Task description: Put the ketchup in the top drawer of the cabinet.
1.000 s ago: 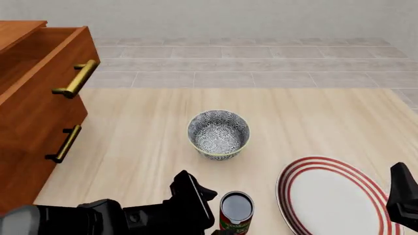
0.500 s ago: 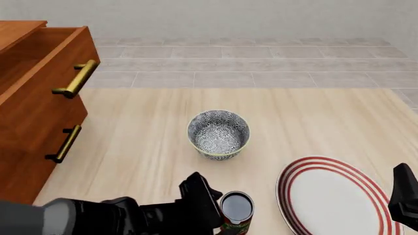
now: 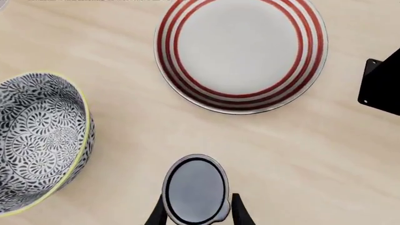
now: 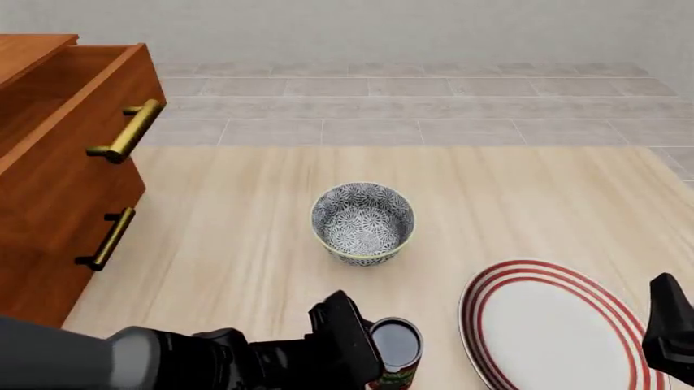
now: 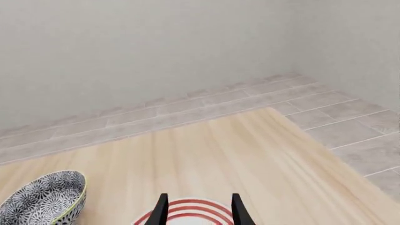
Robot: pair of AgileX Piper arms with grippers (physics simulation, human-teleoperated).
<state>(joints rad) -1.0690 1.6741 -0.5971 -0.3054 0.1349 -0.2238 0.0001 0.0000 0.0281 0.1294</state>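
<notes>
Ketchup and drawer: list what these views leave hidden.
- Ketchup: front view, base cut by the frame edge and its left side hidden by the left end effector; contact cannot be confirmed.
- Left wrist view: its label sits under its top.
- Top drawer: front view, interior floor hidden by its own front panel.
- Right end effector: only fingertips show, nothing between them.

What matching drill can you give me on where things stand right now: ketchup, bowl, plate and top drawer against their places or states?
Things:
1. ketchup
2. bowl
3. plate
4. top drawer

Places or states:
A. pulled open, at the table's left
B. between the left gripper's fingers
C. mid-table, nothing in it
D. near right, beside the right gripper

Pairs: 1-B, 2-C, 3-D, 4-A
</notes>
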